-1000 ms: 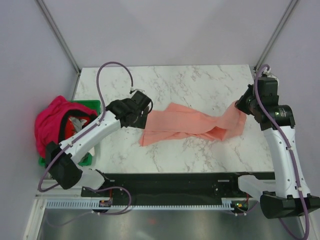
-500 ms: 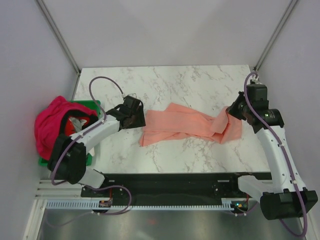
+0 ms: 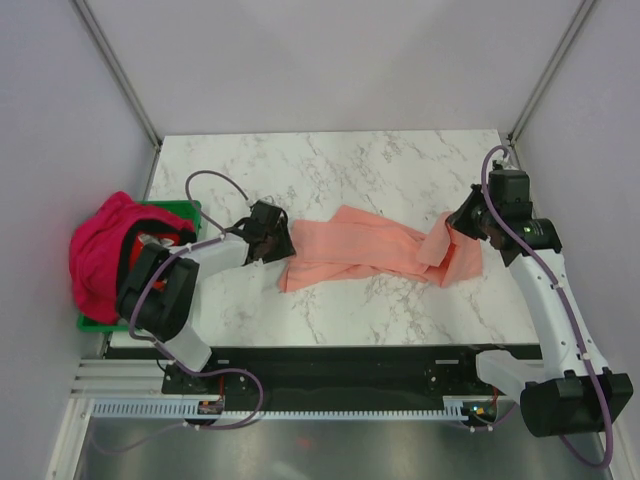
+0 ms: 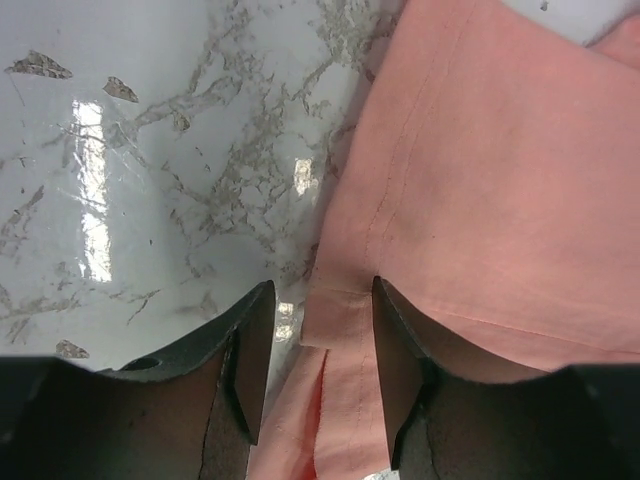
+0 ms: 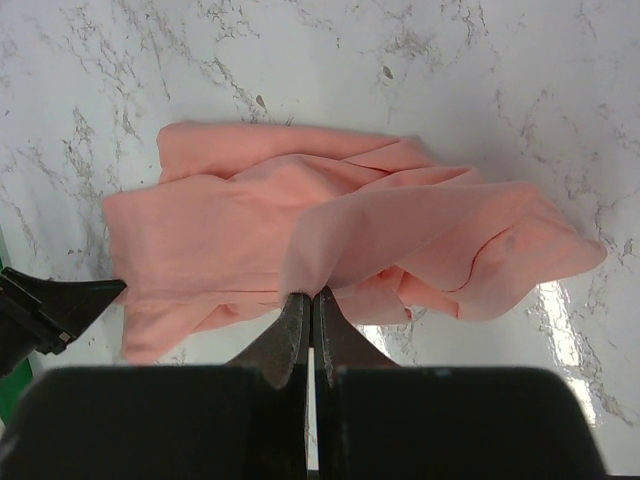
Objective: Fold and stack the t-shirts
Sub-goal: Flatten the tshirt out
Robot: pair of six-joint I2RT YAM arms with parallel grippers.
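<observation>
The salmon-pink t-shirt point(image 3: 370, 250) lies bunched in a long band across the middle of the marble table. My left gripper point(image 3: 280, 247) is open at the shirt's left end; in the left wrist view the hemmed edge point(image 4: 345, 320) lies between the two fingers. My right gripper point(image 3: 452, 225) is shut on a pinch of the shirt's right end and holds it raised; the right wrist view shows the cloth point(image 5: 330, 235) hanging from the closed fingertips point(image 5: 296, 312). The magenta-pink t-shirt point(image 3: 98, 250) is heaped over the green crate at the far left.
The green plastic crate point(image 3: 178, 212) stands off the table's left edge. The marble table point(image 3: 350, 165) has its near edge by the black arm rail. Grey walls and metal posts frame the back corners.
My left gripper has dropped low to the shirt's left edge. My right gripper has lowered the shirt's right end a little.
</observation>
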